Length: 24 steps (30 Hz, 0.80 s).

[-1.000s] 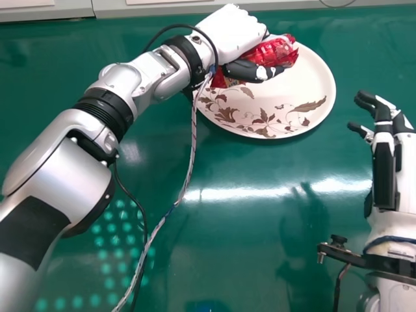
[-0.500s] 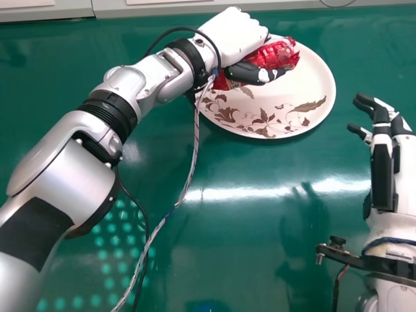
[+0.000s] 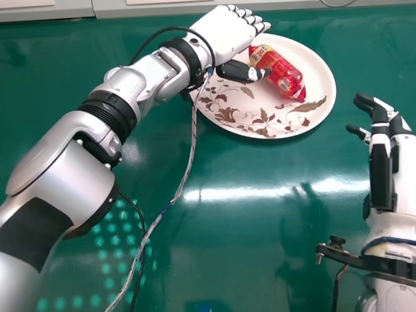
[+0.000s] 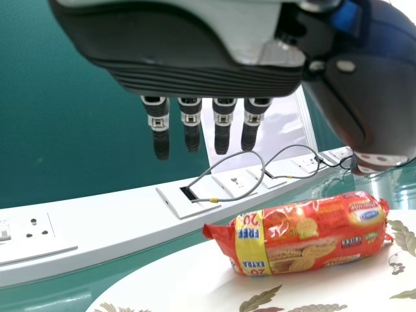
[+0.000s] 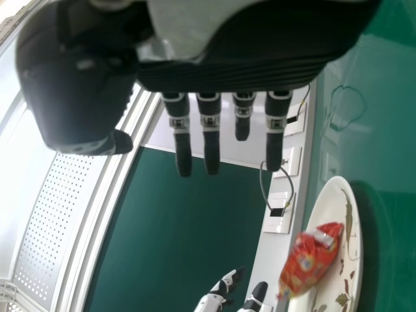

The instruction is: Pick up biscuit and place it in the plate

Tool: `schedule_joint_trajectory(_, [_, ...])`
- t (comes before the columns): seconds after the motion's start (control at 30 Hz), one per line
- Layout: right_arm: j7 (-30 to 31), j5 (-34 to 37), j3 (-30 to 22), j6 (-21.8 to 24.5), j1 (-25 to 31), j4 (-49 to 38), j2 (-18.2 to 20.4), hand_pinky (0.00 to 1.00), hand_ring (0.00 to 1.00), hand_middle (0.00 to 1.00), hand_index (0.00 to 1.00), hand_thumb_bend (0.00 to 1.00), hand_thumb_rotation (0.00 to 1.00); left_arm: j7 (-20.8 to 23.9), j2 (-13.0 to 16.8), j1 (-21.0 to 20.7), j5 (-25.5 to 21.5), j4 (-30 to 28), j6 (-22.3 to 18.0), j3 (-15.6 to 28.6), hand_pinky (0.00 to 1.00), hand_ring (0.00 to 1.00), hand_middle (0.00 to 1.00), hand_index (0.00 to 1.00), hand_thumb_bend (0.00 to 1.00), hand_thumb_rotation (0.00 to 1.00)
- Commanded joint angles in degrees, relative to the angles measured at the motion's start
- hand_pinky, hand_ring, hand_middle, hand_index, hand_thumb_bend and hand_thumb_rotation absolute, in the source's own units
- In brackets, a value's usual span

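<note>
My left hand is over the plate's upper left side in the head view, fingers straightened and thumb extended, holding nothing. The red biscuit packet lies on the white leaf-patterned plate, just beyond the thumb. In the left wrist view my left hand has its fingers extended, apart from the biscuit packet on the plate. My right hand rests open at the right of the head view; the right wrist view shows my right hand with straight fingers and the packet farther off.
The green tabletop is glossy and reflects light. Along its far side runs a white ledge with sockets and looped grey cables. A braided cable hangs from my left wrist across the table.
My left hand has uncurled its fingers and let go of the biscuit packet, which now lies at a slant on the plate. The right hand has stayed nearly still.
</note>
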Motion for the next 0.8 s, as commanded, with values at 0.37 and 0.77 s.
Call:
schedule_joint_trajectory(0.37, [-0.4,0.2,0.2,-0.2,0.4,0.9,0.4,0.74,0.83,0.83,0.81,0.54,0.36,1.2,3.0,-0.4,0.3,-2.5,-1.4,-0.9,0.96,1.0,1.0,1.0,0.65,0.72])
schedule_joint_trajectory(0.77, [-1.0,0.5,0.3,-0.8,1.0,1.2,0.9,0.74,0.83,0.83,0.81,0.53,0.32,4.6,12.0,2.0,-0.2,-11.5,-5.9,0.7,0.95,1.0,1.0,1.0,0.58,0.72])
